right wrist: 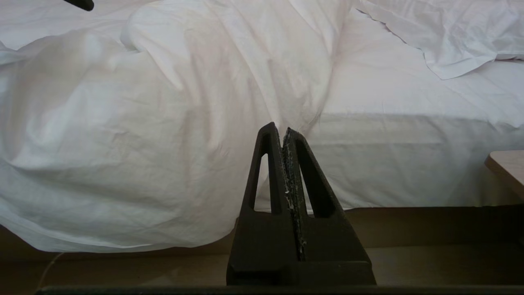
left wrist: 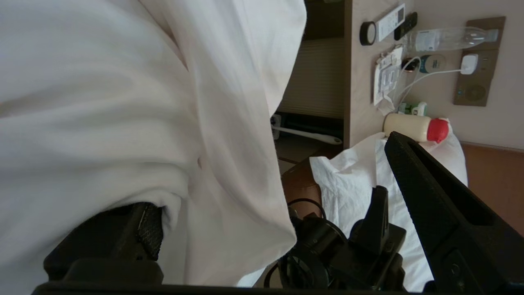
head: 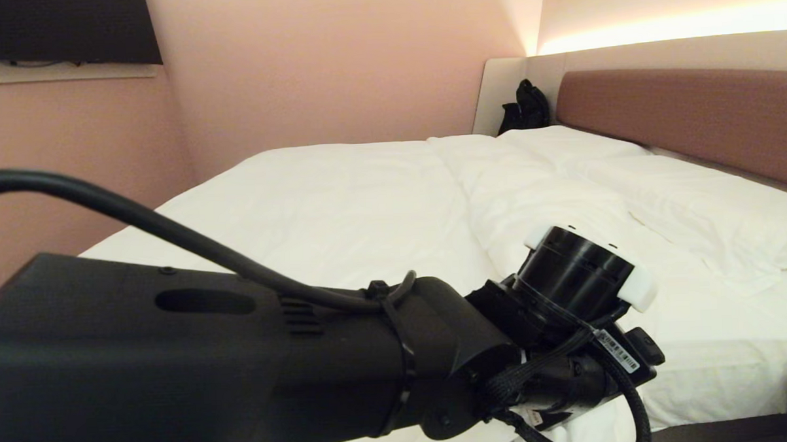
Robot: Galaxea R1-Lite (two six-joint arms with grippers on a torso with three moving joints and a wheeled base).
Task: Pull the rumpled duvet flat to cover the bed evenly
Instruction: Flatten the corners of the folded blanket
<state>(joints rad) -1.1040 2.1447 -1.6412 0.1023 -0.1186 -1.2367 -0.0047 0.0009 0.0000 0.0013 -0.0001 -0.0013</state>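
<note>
Wide apart stand our left gripper's (left wrist: 270,192) jaws at the bed's (head: 714,409) near edge, with the duvet (head: 340,197) draped between them, over one finger. Our right gripper (right wrist: 283,130) hangs low beside the mattress, jaws pressed together on nothing. Duvet spreads across the left; pillows (head: 707,203) lie far right.

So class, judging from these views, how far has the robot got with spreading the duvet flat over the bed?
Done: the duvet lies fairly smooth over the far part of the bed. In hand: the left end effector is open, with duvet cloth draped over one finger. Left: folds bunched near the pillows and the overhang at the near edge. The right end effector is shut, idle.
</note>
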